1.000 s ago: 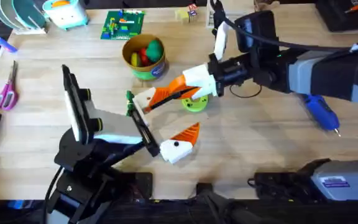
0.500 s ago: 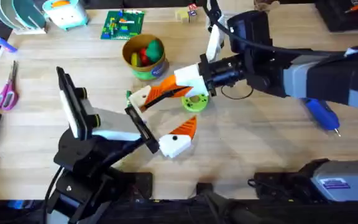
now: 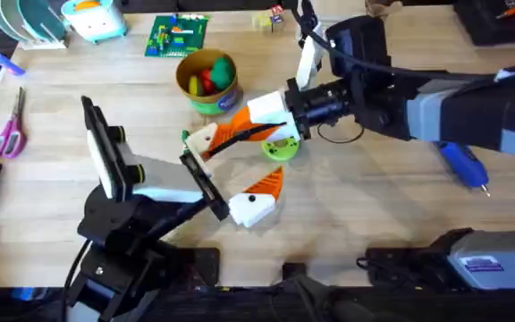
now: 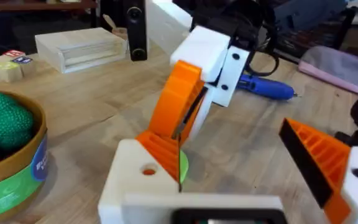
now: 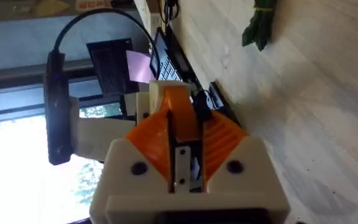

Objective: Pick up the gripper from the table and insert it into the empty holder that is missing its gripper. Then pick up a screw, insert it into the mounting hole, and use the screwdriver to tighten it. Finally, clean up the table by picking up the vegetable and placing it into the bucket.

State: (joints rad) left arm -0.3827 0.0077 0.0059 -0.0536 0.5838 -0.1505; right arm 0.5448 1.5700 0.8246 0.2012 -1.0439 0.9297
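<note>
- Currently the right gripper is clenched on the gripper, orange piece pinched between its pads
- piece's lower end touches the holder, one finger of the left gripper
- left fingers spread wide
- screwdriver well apart from both sets of fingers

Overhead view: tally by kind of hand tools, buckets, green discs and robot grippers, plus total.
Hand tools: 2, screwdriver and scissors
Buckets: 1, bucket
Green discs: 1, green disc
Robot grippers: 2, left gripper and right gripper
Total: 6
</note>
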